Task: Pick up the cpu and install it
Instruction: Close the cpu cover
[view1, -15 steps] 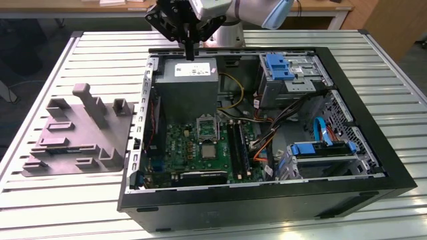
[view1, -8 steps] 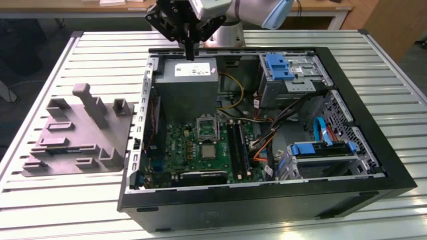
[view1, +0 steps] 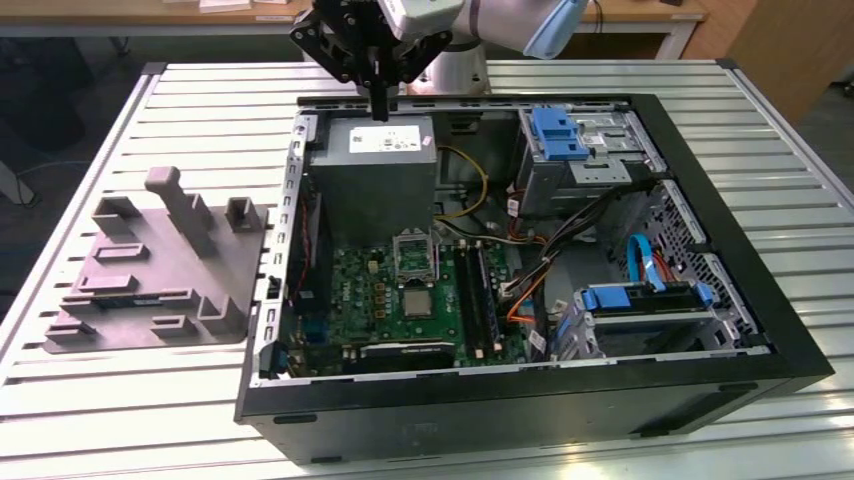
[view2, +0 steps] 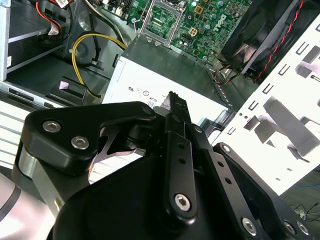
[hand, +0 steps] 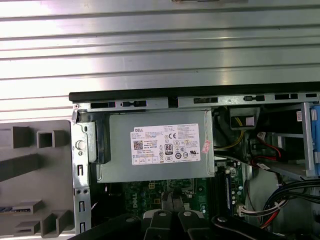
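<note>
In the exterior view the cpu (view1: 418, 303), a small square chip with a pale silver top, lies flat on the green motherboard (view1: 360, 300) inside the open computer case (view1: 534, 385). Just behind it stands the silver socket frame (view1: 414, 252) with a dark centre, which also shows in the second wrist view (view2: 162, 17). My gripper (view1: 380, 112) hangs well above the case's back edge, over the grey power supply box (view1: 380, 175). Its fingers are shut together with nothing between them, as both wrist views (view2: 172, 100) (hand: 170, 201) also show.
A grey moulded fixture (view1: 147, 270) with slots and posts lies on the slatted metal table (view1: 120, 400), on the exterior view's left of the case. Inside the case are blue drive brackets (view1: 554, 135), bundled cables (view1: 587, 230) and a black fan (view2: 260, 30).
</note>
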